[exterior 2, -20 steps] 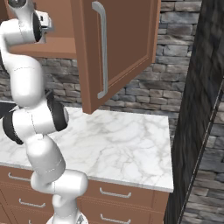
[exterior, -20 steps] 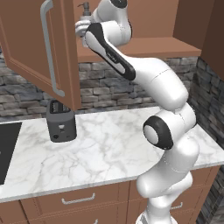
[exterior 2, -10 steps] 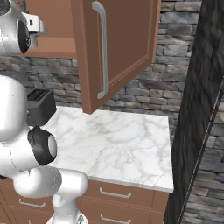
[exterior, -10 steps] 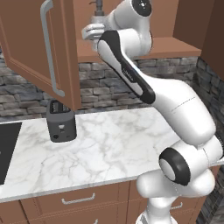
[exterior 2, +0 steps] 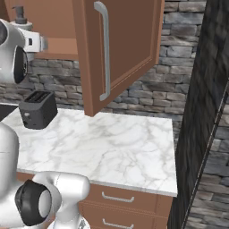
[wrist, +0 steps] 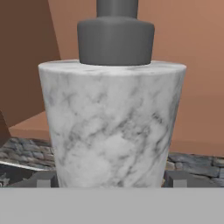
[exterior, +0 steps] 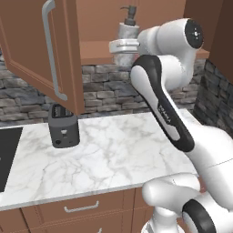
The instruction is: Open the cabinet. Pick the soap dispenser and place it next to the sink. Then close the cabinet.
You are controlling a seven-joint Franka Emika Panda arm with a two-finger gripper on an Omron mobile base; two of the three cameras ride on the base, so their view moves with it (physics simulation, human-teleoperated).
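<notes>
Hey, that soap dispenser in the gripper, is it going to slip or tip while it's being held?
The soap dispenser looks rigid, with a smooth marbled surface, so probably somewhat slippery. Its body narrows downward, so a squeeze may nudge it up. It is tall with a pump on top, held in the gripper, so a sideways bump could tip it.

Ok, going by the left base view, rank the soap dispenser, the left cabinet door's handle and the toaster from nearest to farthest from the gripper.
1. The soap dispenser: held in the gripper, whose fingers are closed on it.
2. The left cabinet door's handle: off to the left on the open door, at about the same height.
3. The toaster: down on the marble counter, below and left.
</notes>
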